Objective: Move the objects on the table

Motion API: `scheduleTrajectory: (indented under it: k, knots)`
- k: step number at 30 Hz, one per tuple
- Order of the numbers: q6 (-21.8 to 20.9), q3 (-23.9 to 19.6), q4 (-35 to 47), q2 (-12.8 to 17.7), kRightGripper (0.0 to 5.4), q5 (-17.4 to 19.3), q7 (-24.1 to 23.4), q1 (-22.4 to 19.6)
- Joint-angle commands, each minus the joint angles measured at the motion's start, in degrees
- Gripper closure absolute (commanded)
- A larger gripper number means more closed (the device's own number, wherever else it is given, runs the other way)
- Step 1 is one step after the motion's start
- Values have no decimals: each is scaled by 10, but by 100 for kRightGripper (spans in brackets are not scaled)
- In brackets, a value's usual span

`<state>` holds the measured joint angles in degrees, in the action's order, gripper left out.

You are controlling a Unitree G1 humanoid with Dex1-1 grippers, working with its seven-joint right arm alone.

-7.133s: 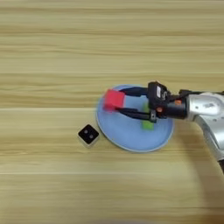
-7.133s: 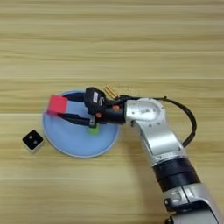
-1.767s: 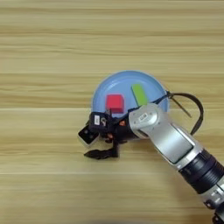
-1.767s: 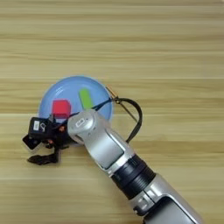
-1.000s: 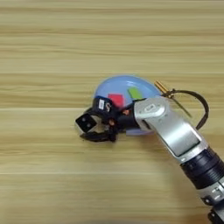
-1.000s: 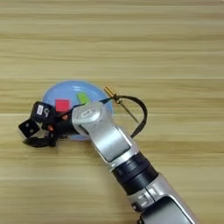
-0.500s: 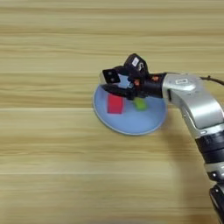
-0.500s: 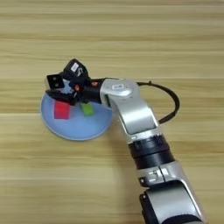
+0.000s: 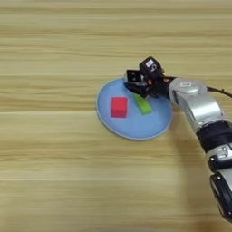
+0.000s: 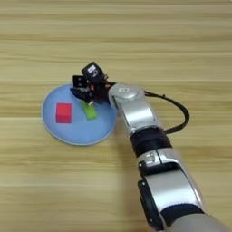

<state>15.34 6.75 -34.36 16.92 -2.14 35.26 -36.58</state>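
- Near the middle of the bench (image 9: 54, 181) sits a round light-blue plate (image 9: 131, 129).
- On the plate lies a red cube (image 9: 119, 107), on the side toward the bench's left edge.
- Just beside the red cube, toward the right edge, lies a flat green block (image 9: 143, 103), turned a bit slantwise. The two do not touch.
- At the plate's far rim is the hand (image 9: 138, 84), and between its two black fingers it holds a small black cube (image 9: 132, 75) with white edges.
- That black cube is above the far rim of the plate; I cannot tell if it touches the plate.
- A silver arm (image 10: 136, 113) comes in from the bench's near right side and bends over the right part of the plate, so it hides the plate's right rim in the right eye view.
- A thin black cable (image 10: 174, 106) loops out from the arm toward the right edge.
- Half a second ago the hand held the black cube further left by the far rim.
- One second ago the black cube was off the plate, on its left side, low over the wood; now it is up by the far rim.
- Red cube and green block lie on the plate.
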Motion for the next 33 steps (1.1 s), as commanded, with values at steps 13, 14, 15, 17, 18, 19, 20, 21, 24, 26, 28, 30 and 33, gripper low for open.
scheduleTrajectory:
  k: [13,14,15,17,18,19,20,21,24,26,28,30,33]
  knots:
    - [-74,21,-30,-22,223,-19,9,-76]
    - [-74,22,-28,-23,223,-20,10,-75]
    - [-74,22,-26,-23,223,-20,12,-75]
    - [-74,23,-23,-24,223,-21,14,-72]
    - [-74,24,-19,-24,223,-21,17,-70]
    - [-74,25,-16,-25,223,-22,19,-68]
    - [-74,26,-14,-24,223,-23,22,-67]
    - [-73,27,-12,-24,223,-23,24,-66]
    - [-71,29,-11,-23,223,-26,28,-64]
    - [-69,30,-12,-22,223,-29,30,-62]
    - [-67,31,-13,-22,223,-31,33,-61]
    - [-62,35,-15,-21,223,-33,36,-59]
    - [-58,37,-17,-20,223,-35,39,-58]
